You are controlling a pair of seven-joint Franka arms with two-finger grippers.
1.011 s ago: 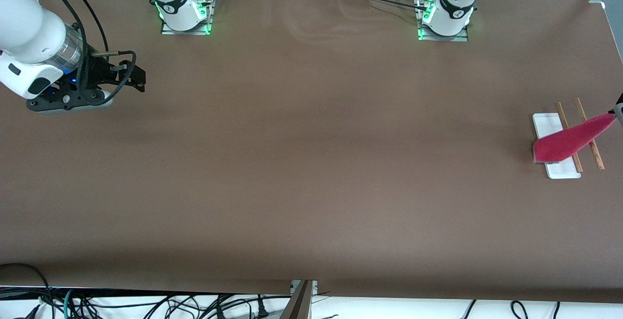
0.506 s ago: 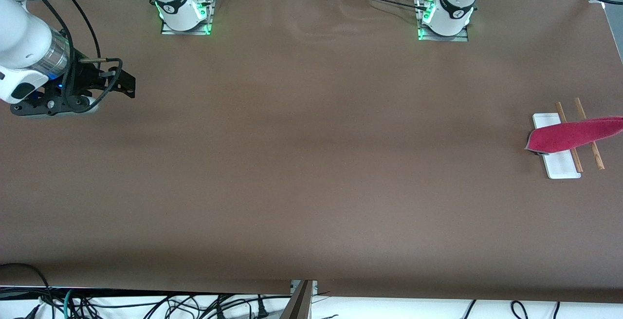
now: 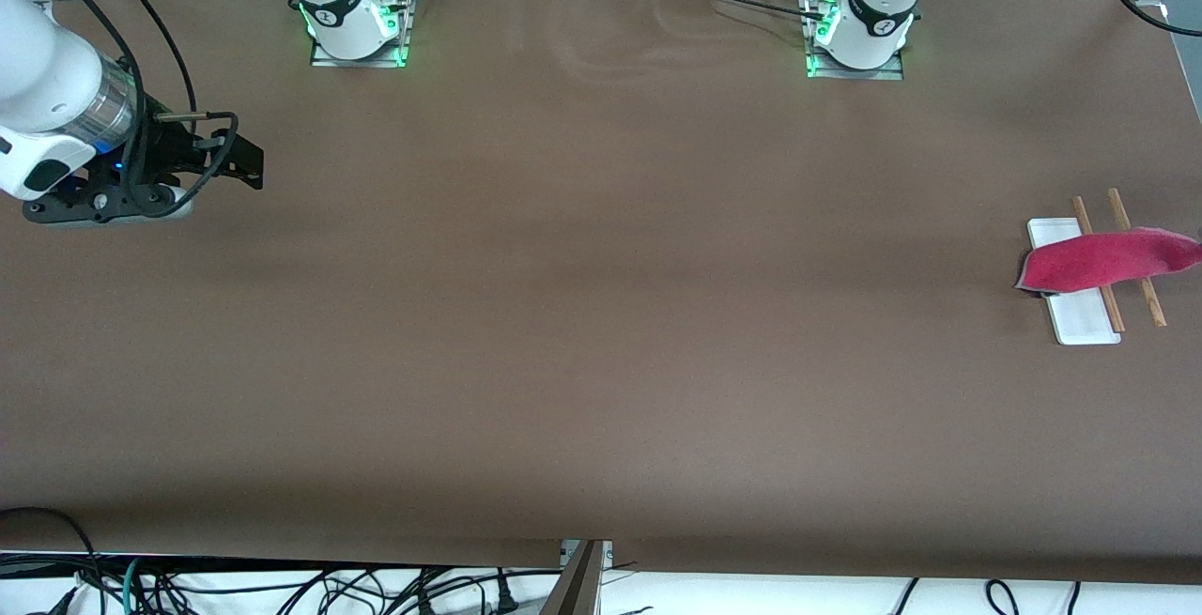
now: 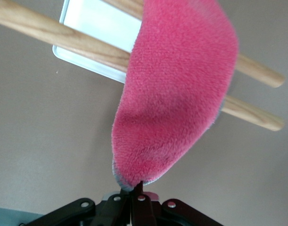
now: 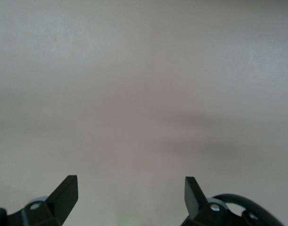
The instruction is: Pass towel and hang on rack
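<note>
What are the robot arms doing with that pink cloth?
The left gripper is shut on a corner of the soft pink-red towel and is laying it across the two thin brown wooden rods of the small white-based rack, at the left arm's end of the table. The towel lies draped over both rods, but the gripper has not let go yet. The right gripper is open, holds nothing, and waits over the bare brown table at the right arm's end.
</note>
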